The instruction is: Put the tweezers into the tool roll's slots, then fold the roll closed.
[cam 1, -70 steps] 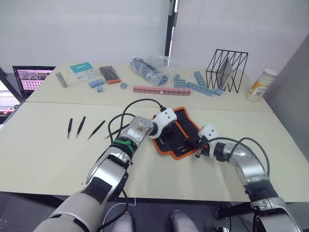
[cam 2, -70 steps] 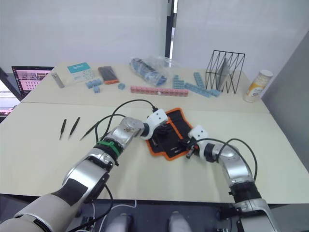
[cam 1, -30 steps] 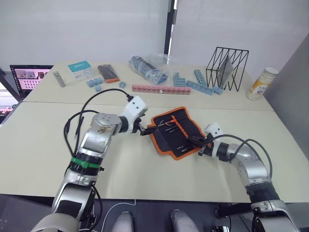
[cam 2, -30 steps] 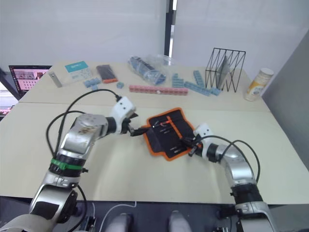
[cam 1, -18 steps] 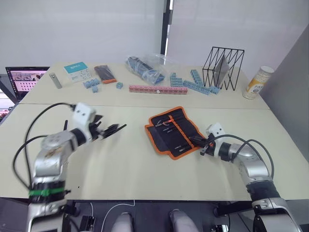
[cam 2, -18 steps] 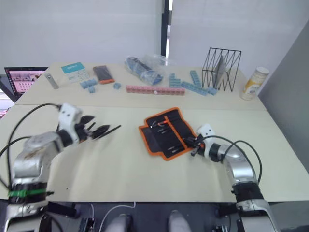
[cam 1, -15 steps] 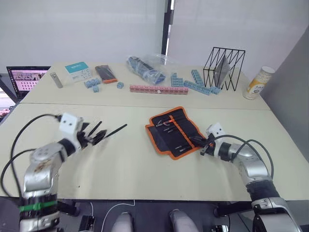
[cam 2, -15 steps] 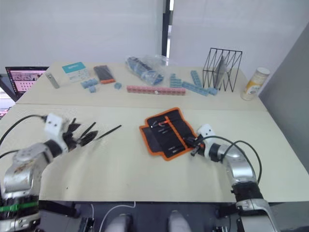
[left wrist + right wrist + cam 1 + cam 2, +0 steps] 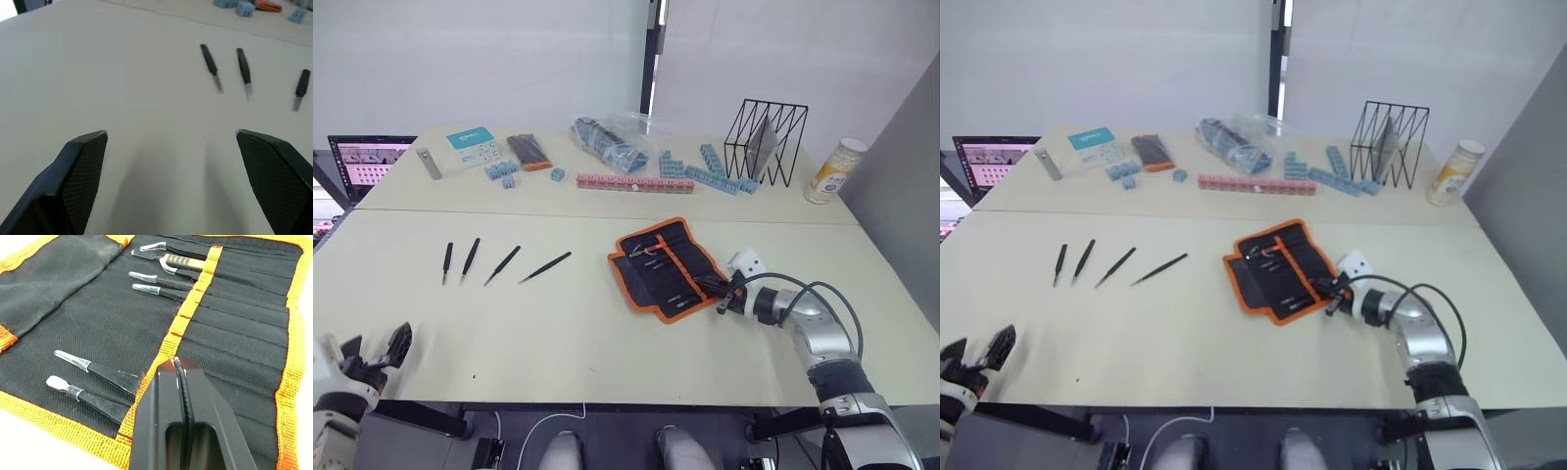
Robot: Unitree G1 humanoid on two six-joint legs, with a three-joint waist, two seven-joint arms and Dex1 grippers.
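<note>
Tool roll [image 9: 664,266] lies open mid-table, seven tools already in slots [image 9: 234,328]. Right gripper [image 9: 175,363] clenched on roll's orange band, likely pinning it. Four tweezers [image 9: 494,264] loose, well left of roll. Left gripper [image 9: 171,134] spread wide, empty, near table edge.

We had our left gripper [image 9: 374,354] low in the bottom left corner of the left eye view, its arm drawn back toward the frame's edge. In the left wrist view its two black fingers [image 9: 80,171] stood wide apart, with nothing between them. Our right arm reached in from the lower right of the head view, forearm bent inward, with the right gripper [image 9: 722,293] just right of centre. In the right wrist view its fingers [image 9: 161,411] appeared pressed together, seemingly holding nothing.
</note>
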